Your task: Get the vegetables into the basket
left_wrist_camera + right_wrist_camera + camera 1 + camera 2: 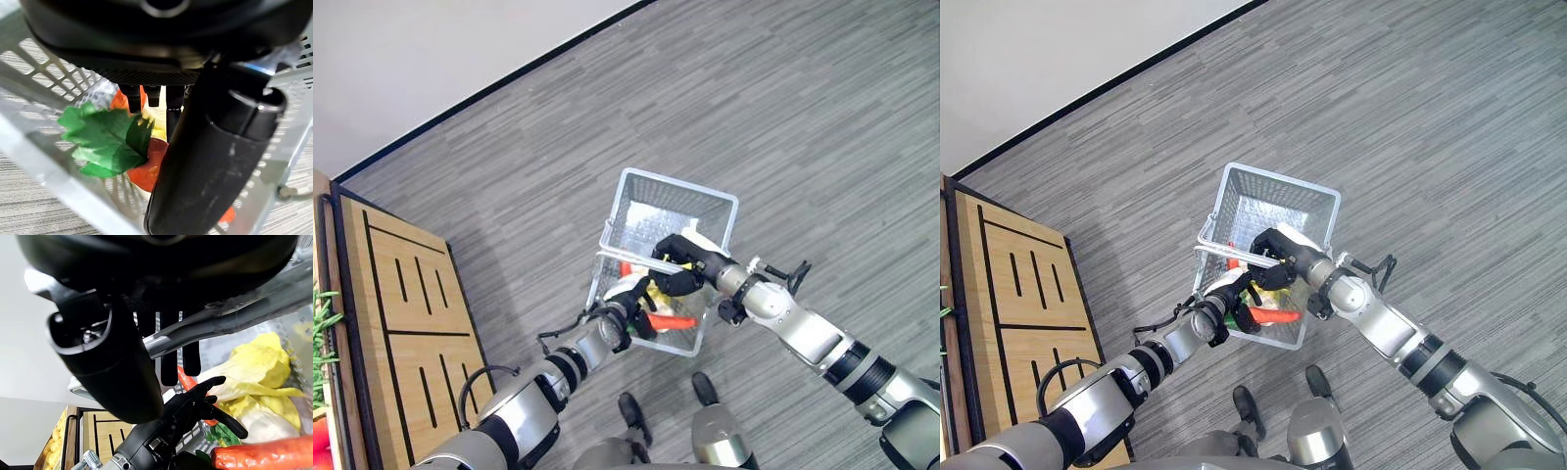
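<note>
A grey plastic basket (680, 184) hangs over the grey carpet. My right hand (677, 262) is shut on its handle (234, 313), which crosses under the palm. Inside the basket lie an orange carrot (671, 321), a yellow-white cabbage (259, 367), a second carrot (188, 379) and a green leafy piece (107, 142). My left hand (628, 299) reaches into the basket's near left corner. Its fingers (215, 413) are spread open just above the vegetables and hold nothing. The left thumb (210, 161) stands beside the basket's plastic wall.
A wooden shelf unit (406, 323) stands to the left, with green beans (321, 333) at its edge and yellow produce (51, 440) on it. A white wall with a black baseboard (460, 103) runs along the far side. Grey carpet (803, 117) surrounds the basket.
</note>
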Tool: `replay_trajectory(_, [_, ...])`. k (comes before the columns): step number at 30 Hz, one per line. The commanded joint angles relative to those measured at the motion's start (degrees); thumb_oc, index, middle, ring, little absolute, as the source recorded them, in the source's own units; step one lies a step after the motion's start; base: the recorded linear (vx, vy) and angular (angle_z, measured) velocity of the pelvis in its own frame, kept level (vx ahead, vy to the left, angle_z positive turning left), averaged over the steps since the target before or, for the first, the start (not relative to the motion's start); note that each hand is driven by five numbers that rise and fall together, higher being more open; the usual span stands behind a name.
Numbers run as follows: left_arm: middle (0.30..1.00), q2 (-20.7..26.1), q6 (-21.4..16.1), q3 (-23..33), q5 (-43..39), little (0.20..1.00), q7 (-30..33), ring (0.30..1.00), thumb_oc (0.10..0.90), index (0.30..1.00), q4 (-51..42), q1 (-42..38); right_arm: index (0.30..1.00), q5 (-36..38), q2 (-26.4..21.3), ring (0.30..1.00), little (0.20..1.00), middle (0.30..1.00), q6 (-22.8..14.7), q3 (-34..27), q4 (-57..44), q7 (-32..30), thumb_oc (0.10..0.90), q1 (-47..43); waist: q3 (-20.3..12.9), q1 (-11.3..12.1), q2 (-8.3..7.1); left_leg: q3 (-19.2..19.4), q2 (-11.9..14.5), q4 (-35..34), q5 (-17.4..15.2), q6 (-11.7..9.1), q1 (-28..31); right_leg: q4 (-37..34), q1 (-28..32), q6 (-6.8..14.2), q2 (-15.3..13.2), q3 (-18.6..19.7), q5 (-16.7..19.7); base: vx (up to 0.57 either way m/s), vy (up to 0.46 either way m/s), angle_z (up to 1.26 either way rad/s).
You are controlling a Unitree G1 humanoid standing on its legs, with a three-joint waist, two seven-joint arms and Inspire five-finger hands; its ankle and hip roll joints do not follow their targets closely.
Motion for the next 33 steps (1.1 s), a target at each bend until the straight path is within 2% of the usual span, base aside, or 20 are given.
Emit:
replay_trajectory(1, [1.0, -0.63, -1.68, 1.6, 2.97, 1.0, 2.88, 1.0, 0.9, 1.0, 3.83, -5.86, 0.3, 4.02, 4.84, 0.3, 0.3, 0.3, -14.03, -4.36, -14.55, -1.1, 0.4, -7.35, -4.57, -0.21, -0.95, 2.06, 5.44, 0.11, -1.98, -5.2, 3.29, 4.13, -7.75, 3.53, -2.52, 0.08, 2.94, 0.0, 0.0, 0.0])
replay_trajectory(11, [1.0, -0.46, -1.8, 0.65, 5.1, 1.0, 1.59, 1.0, 0.9, 1.0, 2.69, -4.55, 0.3, 2.52, 4.68, 0.3, 0.3, 0.3, -12.81, -5.13, -10.1, -1.23, 0.4, -4.61, -4.37, 0.24, -0.74, 1.71, 5.3, 0.11, -2.09, -5.15, 3.11, 3.99, -7.59, 3.51, -2.78, -0.25, 3.0, 0.0, 0.0, 0.0])
replay_trajectory(19, [1.0, 0.7, -3.96, -5.28, 10.21, 1.0, -6.83, 1.0, 0.9, 1.0, -3.41, -0.49, 0.3, -0.32, 4.67, 0.3, 0.3, 0.3, -9.39, -3.16, 5.73, 1.76, 0.4, -2.69, -4.62, 1.68, 0.81, 0.95, 4.84, 0.11, -2.28, -5.13, 3.0, 3.77, -7.11, 3.58, -3.19, -1.04, 2.78, 0.0, 0.003, 0.04])
replay_trajectory(26, [1.0, 1.38, -4.95, -6.4, 9.37, 1.0, -11.0, 1.0, 0.9, 1.0, -5.89, 4.42, 0.3, -0.67, 6.86, 0.3, 0.3, 0.3, -8.42, -3.02, 15.25, 4.2, 0.4, 0.0, -4.78, 2.46, 2.37, 0.6, 4.38, 0.11, -2.35, -5.18, 3.15, 3.51, -6.71, 3.66, -3.67, -1.64, 2.76, 0.01, 0.006, 0.05])
replay_trajectory(30, [1.0, 2.22, -5.41, -6.28, 8.13, 1.0, -12.56, 1.0, 0.9, 1.0, -7.58, 6.89, 0.3, -3.96, 8.48, 0.3, 0.3, 0.3, -8.18, -4.38, 22.84, 3.22, 0.4, 1.18, -5.04, 3.1, 2.26, 0.37, 4.4, 0.11, -2.44, -5.17, 3.44, 3.18, -6.04, 3.64, -3.57, -2.06, 2.77, 0.01, -0.018, 0.02])
replay_trajectory(31, [1.0, 3.45, -5.48, -5.75, 6.56, 1.0, -14.0, 1.0, 0.9, 1.0, -9.17, 8.88, 0.3, -7.21, 9.38, 0.3, 0.3, 0.3, -8.07, -5.9, 27.44, 1.56, 0.4, 1.87, -5.41, 3.72, 1.84, 0.03, 4.6, 0.14, -2.67, -5.09, 3.81, 3.09, -5.25, 3.63, -3.45, -2.38, 2.55, 0.03, -0.057, 0.08])
replay_trajectory(33, [1.0, 4.56, -5.35, -5.41, 5.43, 1.0, -15.14, 1.0, 0.9, 1.0, -10.2, 10.94, 0.3, -8.51, 10.3, 0.3, 0.3, 0.3, -8.12, -7.54, 31.76, 0.44, 0.4, 3.02, -5.83, 4.32, 1.22, -0.29, 4.75, 0.17, -2.89, -5.05, 4.25, 2.92, -4.34, 3.61, -3.28, -2.81, 2.28, 0.04, -0.048, 0.18])
